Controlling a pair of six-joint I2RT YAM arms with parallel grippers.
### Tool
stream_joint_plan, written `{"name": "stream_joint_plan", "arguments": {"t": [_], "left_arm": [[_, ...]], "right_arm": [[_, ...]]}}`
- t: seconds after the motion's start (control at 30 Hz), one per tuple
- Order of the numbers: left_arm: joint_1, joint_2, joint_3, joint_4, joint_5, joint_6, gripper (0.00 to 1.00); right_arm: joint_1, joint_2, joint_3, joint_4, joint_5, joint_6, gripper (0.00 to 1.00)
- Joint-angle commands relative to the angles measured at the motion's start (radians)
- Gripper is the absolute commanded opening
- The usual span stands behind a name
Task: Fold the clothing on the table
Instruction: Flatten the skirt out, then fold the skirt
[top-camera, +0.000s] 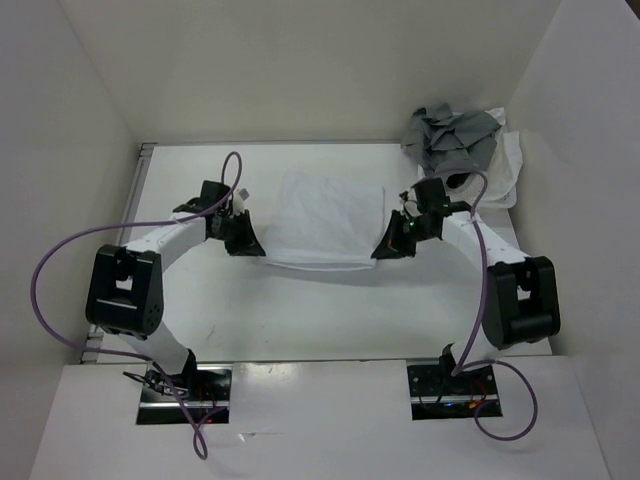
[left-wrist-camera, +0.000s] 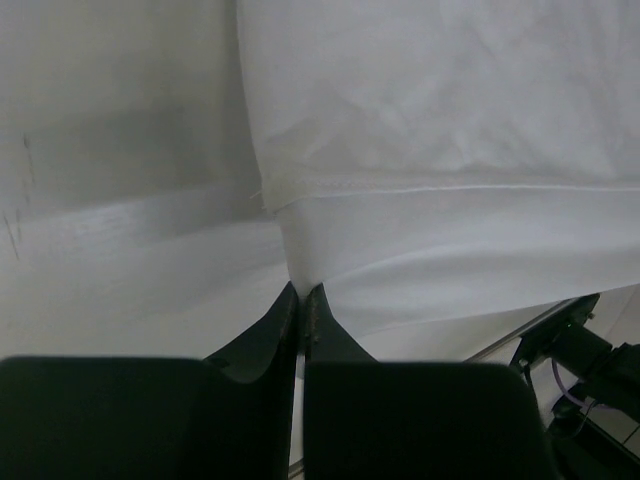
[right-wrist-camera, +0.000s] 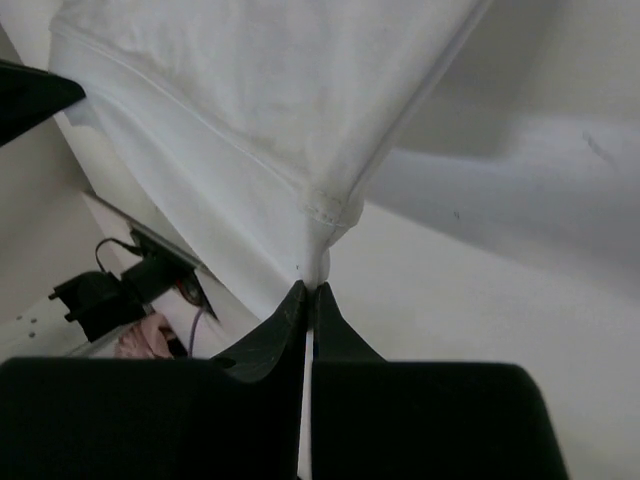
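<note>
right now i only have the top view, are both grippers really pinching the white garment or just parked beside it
Observer: The left wrist view shows the left gripper shut on a corner of the white garment, with fabric pinched between its tips.
Operator: and the right one
Observer: In the right wrist view, the right gripper is shut on the other near corner, just below the stitched hem.
Operator: are those corners off the surface
Observer: They look raised. The cloth draws to a tight point at each pair of tips and casts a shadow on the table.
</note>
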Motion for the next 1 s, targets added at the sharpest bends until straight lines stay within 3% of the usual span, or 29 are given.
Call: {"name": "stream_joint_plan", "arguments": {"t": [0.0, 0.17, 0.4, 0.97], "left_arm": [[-0.002, -0.069, -0.051, -0.023, -0.006, 0.005, 0.0], [-0.011, -0.144, -0.096, -0.056, 0.022, -0.004, 0.0], [-0.011, -0.193, -0.012, -0.103, 0.031, -0.023, 0.0], [-0.059, 0.21, 0.441, 0.036, 0.029, -0.13, 0.0]], "right_arm": [[0.021, -0.08, -0.078, -0.092, -0.051, 0.021, 0.0], [0.033, -0.175, -0.216, -0.135, -0.106, 0.053, 0.0], [0.033, -0.249, -0.167, -0.193, -0.062, 0.073, 0.0], [-0.06, -0.098, 0.016, 0.011, 0.053, 0.191, 0.03]]}}
